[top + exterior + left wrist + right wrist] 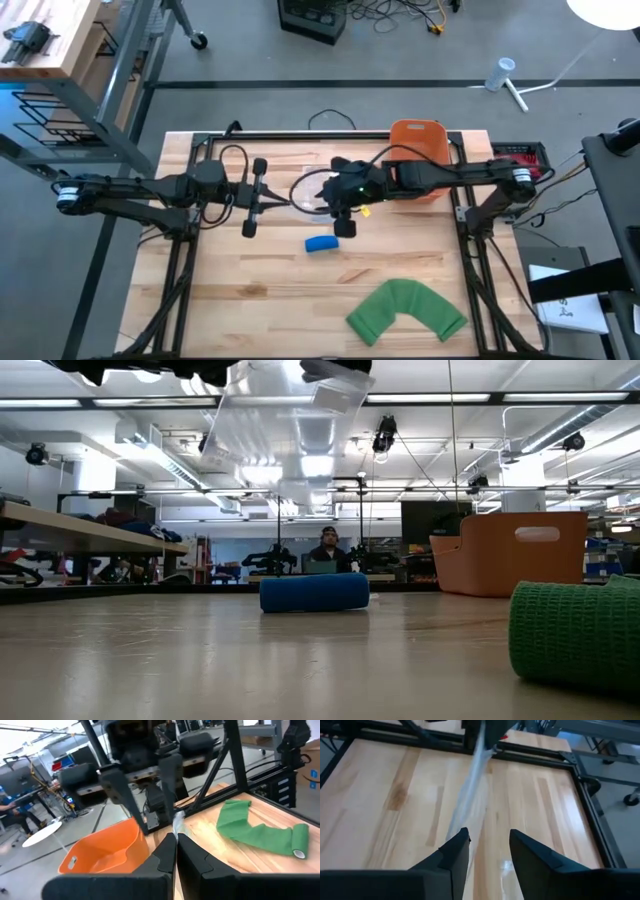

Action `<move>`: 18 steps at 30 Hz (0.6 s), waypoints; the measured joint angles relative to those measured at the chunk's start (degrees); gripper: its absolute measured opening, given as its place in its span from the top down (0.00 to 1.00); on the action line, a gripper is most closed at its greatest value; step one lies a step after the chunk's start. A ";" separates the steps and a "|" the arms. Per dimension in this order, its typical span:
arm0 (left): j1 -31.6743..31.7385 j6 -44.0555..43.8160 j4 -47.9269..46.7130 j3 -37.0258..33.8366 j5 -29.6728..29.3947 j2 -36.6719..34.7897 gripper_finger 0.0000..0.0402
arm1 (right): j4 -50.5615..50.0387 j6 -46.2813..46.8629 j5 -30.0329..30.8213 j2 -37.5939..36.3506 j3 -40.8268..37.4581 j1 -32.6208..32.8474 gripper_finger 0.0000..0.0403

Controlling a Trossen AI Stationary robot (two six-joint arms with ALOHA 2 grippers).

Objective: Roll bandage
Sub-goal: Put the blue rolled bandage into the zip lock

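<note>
A clear plastic film [308, 190] hangs in the air over the table's middle, between my two grippers. My left gripper [176, 840] is shut on one end of it. My right gripper [489, 837] faces it from the table's right, open, with the film's wider end beside one finger. A blue bandage roll [321, 243] lies on its side on the table just near of the grippers. A green bandage [405, 310] lies bent in an arc at the near right, one end rolled up [300, 842]. My left gripper pinches a narrow, gathered end of the clear film [178, 824] between its two shut fingers. The fingers lie level and point toward the table's right. The film runs on from them, lifted clear of the table. My right gripper: the film's edge [456, 827] reaches one finger [460, 851]; I cannot tell whether they touch.
An orange bin [418, 142] stands at the far right, behind the right arm. A black frame [300, 134] runs along the table's far edge and down both sides. Bare wood shows at the near left [250, 310].
</note>
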 joint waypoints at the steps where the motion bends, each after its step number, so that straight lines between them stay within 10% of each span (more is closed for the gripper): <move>1: 0.00 0.01 -0.10 0.00 -0.29 0.00 1.00 | 0.02 -0.06 -0.07 0.13 -0.01 0.10 0.67; 18: 0.00 -0.15 -0.41 0.00 -0.44 0.00 1.00 | 0.03 0.60 0.00 -2.36 -0.04 0.88 0.69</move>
